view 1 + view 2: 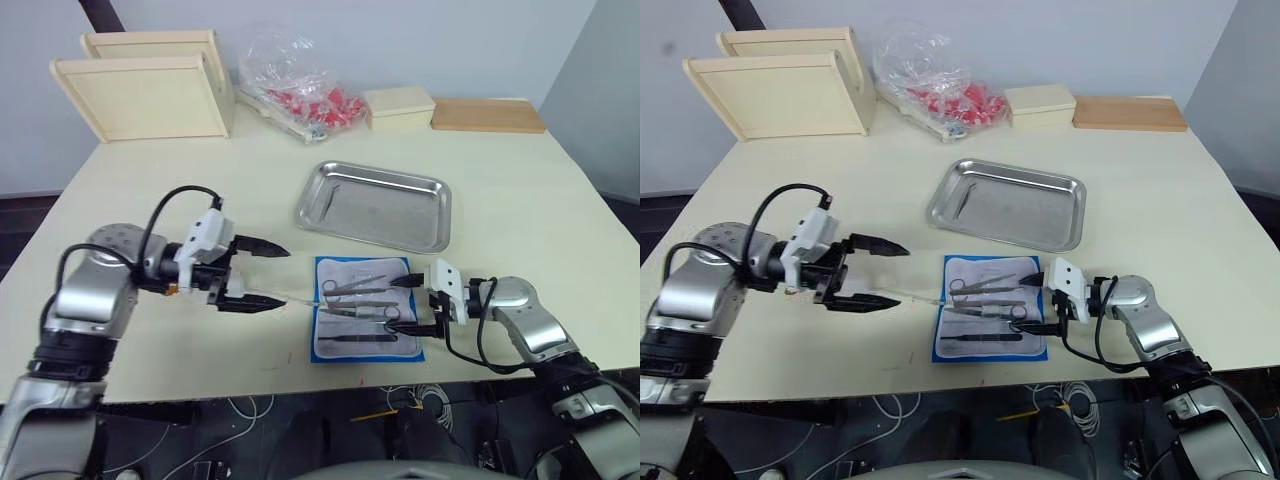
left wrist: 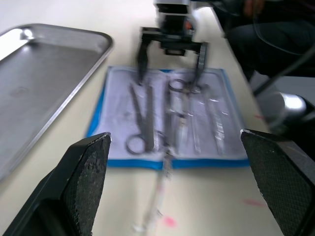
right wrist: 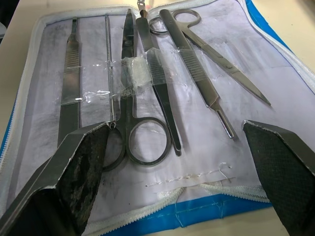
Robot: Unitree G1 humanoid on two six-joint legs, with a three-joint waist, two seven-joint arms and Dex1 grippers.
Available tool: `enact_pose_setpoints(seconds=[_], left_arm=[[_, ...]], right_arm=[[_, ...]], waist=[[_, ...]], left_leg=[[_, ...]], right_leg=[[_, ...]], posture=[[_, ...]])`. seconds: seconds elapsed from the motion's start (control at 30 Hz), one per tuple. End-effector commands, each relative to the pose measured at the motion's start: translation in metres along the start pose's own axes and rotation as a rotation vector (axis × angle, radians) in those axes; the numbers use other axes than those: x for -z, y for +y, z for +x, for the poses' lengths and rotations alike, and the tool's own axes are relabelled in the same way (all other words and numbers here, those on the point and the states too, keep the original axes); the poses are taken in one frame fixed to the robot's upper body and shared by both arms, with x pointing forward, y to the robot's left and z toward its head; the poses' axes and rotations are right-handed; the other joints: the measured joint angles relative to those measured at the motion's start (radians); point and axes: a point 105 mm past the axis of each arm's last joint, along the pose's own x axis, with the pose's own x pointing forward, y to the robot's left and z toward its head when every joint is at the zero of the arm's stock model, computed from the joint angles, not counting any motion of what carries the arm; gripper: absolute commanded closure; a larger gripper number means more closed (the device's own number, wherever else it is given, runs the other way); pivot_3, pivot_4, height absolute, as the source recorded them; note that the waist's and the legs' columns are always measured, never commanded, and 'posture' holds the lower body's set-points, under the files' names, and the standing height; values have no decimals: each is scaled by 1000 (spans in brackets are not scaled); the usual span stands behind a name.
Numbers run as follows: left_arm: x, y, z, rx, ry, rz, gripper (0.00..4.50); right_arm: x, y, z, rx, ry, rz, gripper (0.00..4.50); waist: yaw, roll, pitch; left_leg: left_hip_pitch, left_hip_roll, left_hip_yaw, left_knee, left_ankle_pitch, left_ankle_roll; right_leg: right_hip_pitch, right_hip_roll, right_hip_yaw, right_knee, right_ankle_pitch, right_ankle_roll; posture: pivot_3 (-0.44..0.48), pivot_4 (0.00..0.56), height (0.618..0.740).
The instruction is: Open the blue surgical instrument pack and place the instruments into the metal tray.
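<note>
1. The blue surgical instrument pack (image 1: 362,310) lies unfolded on the tabletop (image 1: 520,190), just in front of the metal tray (image 1: 376,205); the instruments (image 3: 147,93) are strapped across its whitish panel.
2. My right gripper (image 1: 420,302) sits at the pack's right edge, jaws wide and holding nothing; my left gripper (image 1: 255,276) hovers to the pack's left, jaws also wide and empty.
3. I judge the next step is lifting one tool; the outer scissors (image 3: 216,61) look the least tangled, so I would start there.
4. I should close on the shank, not the ring handles; the clear straps may snag, so I would slide it out lengthwise.
5. One thin tool (image 1: 335,190) already lies in the tray; I should lay the next beside it.
</note>
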Motion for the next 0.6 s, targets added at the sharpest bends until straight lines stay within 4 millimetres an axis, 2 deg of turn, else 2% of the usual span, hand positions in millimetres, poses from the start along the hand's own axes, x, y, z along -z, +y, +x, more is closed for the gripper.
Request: enact_pose_setpoints(seconds=[0.03, 0.1, 0.2, 0.23, 0.3, 0.33, 0.6], left_arm=[[0, 10, 11, -28, 21, 30, 65], [4, 12, 22, -24, 27, 24, 65], [11, 16, 40, -22, 35, 13, 751], [13, 19, 46, -31, 36, 13, 1257], [17, 21, 53, -39, 39, 18, 1995], [20, 22, 59, -39, 44, 21, 2159], [32, 30, 93, -34, 44, 36, 2159]], right_arm=[[56, 18, -1, -19, 189, 145, 0], [55, 18, -1, -20, 190, 144, 0], [56, 18, -1, -18, 193, 144, 0], [56, 18, -1, -18, 194, 144, 0], [56, 18, -2, -18, 196, 144, 0], [57, 18, -2, -18, 197, 144, 0], [56, 18, -2, -15, 198, 142, 0]], waist=[[0, 0, 0], [-1, -1, -1], [0, -2, -1], [0, -3, -2], [-1, -4, -2], [-1, -4, -2], [1, -4, -3]], left_leg=[[0, 0, 0, 0, 0, 0], [0, 0, 0, 0, 0, 0], [0, 0, 0, 0, 0, 0], [0, 0, 0, 0, 0, 0], [0, 0, 0, 0, 0, 0], [0, 0, 0, 0, 0, 0], [0, -1, -1, 0, 0, 0]], right_leg=[[0, 0, 0, 0, 0, 0], [0, 0, 0, 0, 0, 0], [0, 0, 0, 0, 0, 0], [0, 0, 0, 0, 0, 0], [1, 0, 0, 0, 0, 0], [1, 0, 0, 0, 0, 0], [1, 0, -1, 0, 2, -3]], posture=[[0, 150, 740], [0, 150, 740], [0, 150, 740], [0, 150, 740], [0, 150, 740], [0, 150, 740], [0, 150, 740]])
